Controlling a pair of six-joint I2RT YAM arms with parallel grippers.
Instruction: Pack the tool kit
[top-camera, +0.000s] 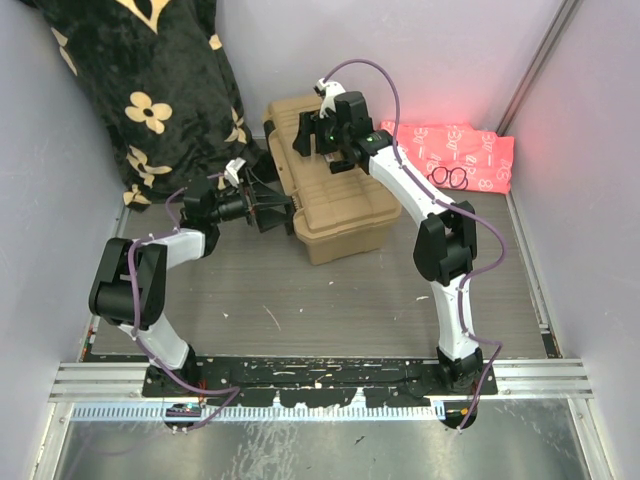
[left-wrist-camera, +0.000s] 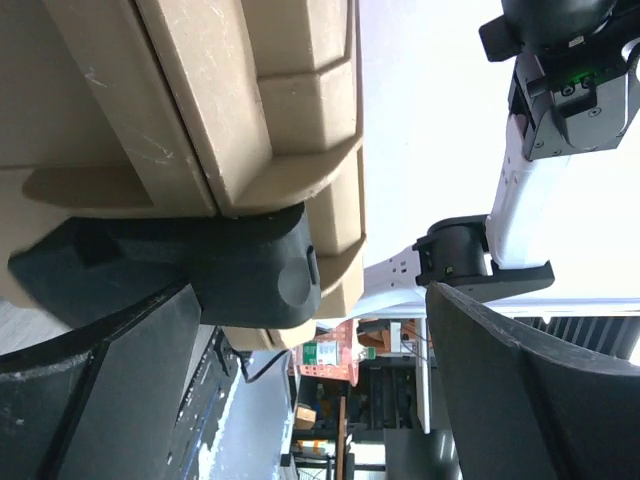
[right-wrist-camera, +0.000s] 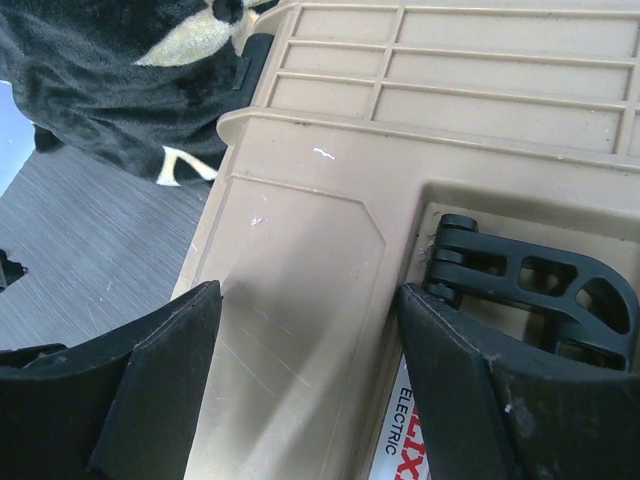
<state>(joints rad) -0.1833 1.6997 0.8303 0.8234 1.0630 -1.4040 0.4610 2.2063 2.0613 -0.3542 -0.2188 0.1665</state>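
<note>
The tan toolbox (top-camera: 335, 195) of the tool kit stands in the middle of the table with its ribbed lid down. My left gripper (top-camera: 272, 212) is at the box's left side, open, level with a black latch (left-wrist-camera: 250, 275); its fingers (left-wrist-camera: 540, 390) hold nothing. My right gripper (top-camera: 315, 135) hangs over the back part of the lid (right-wrist-camera: 300, 290), open, with its fingertips (right-wrist-camera: 460, 370) just above the tan surface beside the black folding handle (right-wrist-camera: 540, 290). Nothing sits between either pair of jaws.
A black floral blanket (top-camera: 150, 90) is heaped at the back left, touching the box's corner (right-wrist-camera: 130, 90). A pink patterned cloth (top-camera: 455, 155) lies at the back right with black rings (top-camera: 450, 177) on it. Walls close in on the left, right and back.
</note>
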